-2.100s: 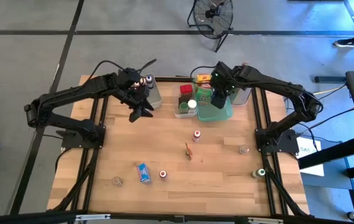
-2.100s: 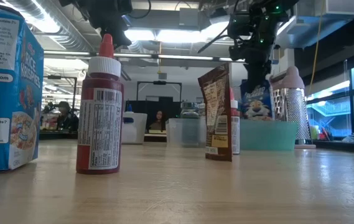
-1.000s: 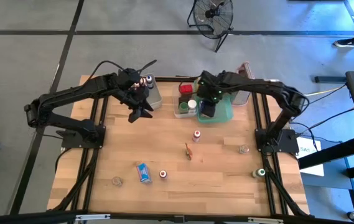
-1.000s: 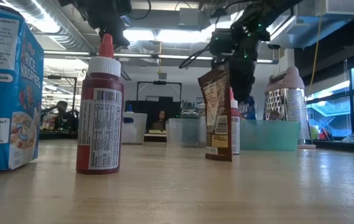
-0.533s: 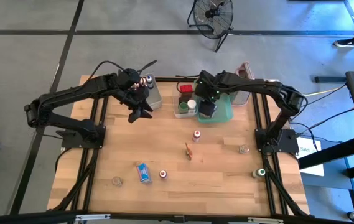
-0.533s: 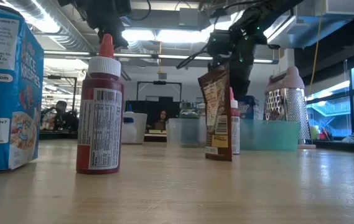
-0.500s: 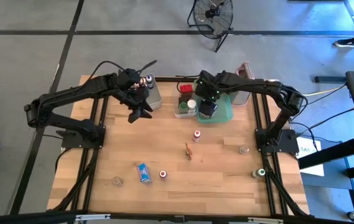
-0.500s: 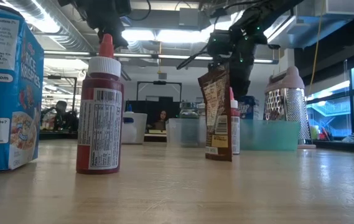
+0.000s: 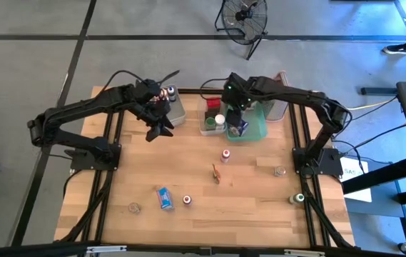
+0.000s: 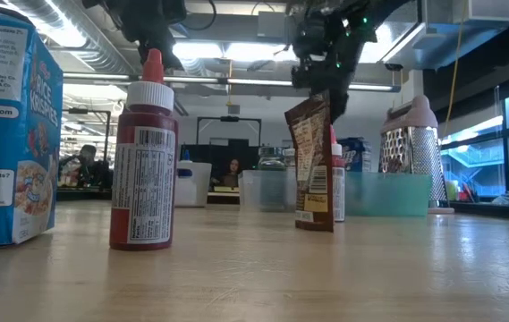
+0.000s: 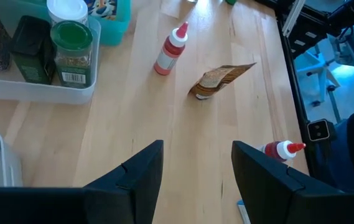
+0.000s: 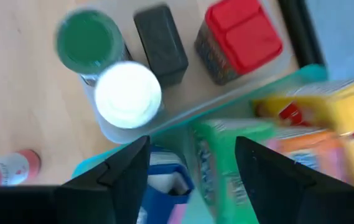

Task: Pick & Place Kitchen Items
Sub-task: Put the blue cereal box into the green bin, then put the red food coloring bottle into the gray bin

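Observation:
My right gripper [image 9: 234, 116] hovers open over the near-left corner of the teal tray [image 9: 258, 128]. In the right wrist view its fingers [image 12: 127, 180] stand apart above a blue box [image 12: 164, 180] that lies in the tray beside a green box [image 12: 223, 158] and a yellow one [image 12: 329, 115]. That blue box [image 9: 237, 129] touches no finger. My left gripper [image 9: 161, 129] hangs open over bare table near the grey container [image 9: 175, 106]; it [image 11: 192, 168] holds nothing. A red-capped bottle [image 9: 225, 155] and a brown packet [image 9: 217, 173] stand mid-table.
A clear bin [image 9: 204, 129] left of the tray holds a red-lidded jar [image 12: 239, 40], a dark box [image 12: 161, 43], a green-capped jar [image 12: 89, 40] and a white-capped one [image 12: 128, 93]. Near the table's front stand a blue box [image 9: 164, 198], a small bottle [image 9: 187, 200] and small jars [image 9: 280, 171].
My right gripper came down into the teal tray with the blue box, let go of it and rose again, drifting slightly toward the table's left. The blue box now lies in the tray's near-left corner. My left arm has kept still.

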`<state>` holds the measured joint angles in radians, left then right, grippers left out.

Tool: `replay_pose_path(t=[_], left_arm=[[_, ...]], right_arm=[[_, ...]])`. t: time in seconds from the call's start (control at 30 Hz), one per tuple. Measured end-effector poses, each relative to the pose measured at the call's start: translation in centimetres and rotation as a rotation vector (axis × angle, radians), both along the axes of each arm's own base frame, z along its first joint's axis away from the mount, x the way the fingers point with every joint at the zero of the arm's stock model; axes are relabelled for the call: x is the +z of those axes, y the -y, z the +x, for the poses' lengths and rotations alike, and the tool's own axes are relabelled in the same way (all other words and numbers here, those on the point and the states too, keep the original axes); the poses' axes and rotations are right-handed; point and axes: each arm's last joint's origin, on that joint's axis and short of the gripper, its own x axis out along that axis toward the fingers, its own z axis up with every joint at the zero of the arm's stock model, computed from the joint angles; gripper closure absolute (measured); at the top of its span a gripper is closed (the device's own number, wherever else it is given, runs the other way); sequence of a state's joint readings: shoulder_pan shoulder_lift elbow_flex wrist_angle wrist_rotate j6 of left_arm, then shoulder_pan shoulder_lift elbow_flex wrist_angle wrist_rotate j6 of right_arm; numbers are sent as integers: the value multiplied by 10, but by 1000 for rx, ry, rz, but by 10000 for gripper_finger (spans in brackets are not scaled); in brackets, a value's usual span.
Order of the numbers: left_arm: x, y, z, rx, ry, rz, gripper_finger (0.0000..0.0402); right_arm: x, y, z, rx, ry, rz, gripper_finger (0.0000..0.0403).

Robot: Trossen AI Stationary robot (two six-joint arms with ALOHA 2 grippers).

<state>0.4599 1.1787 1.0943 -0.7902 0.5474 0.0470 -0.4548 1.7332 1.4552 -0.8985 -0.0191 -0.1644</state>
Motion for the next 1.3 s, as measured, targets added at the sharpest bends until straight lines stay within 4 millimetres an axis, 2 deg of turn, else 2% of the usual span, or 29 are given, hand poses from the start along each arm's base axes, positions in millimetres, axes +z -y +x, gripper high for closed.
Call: replay_pose_path(t=[0.17, 0.4, 0.57, 0.77, 0.93, 1.3], left_arm=[[9, 4, -11, 27, 18, 83, 217], [32, 18, -47, 67, 78, 231, 217], [47, 32, -70, 62, 175, 271, 217], [55, 45, -85, 50, 233, 266, 217], [56, 51, -91, 23, 240, 266, 217], [48, 53, -94, -11, 168, 354, 217]], right_arm=[[32, -2, 4, 18, 34, -20, 165], [84, -5, 6, 30, 132, -69, 165], [112, -16, 10, 71, 214, -90, 165], [136, -44, 18, 164, 298, -122, 165], [151, -75, 25, 217, 362, -102, 165], [163, -154, 31, 291, 420, 37, 164]])
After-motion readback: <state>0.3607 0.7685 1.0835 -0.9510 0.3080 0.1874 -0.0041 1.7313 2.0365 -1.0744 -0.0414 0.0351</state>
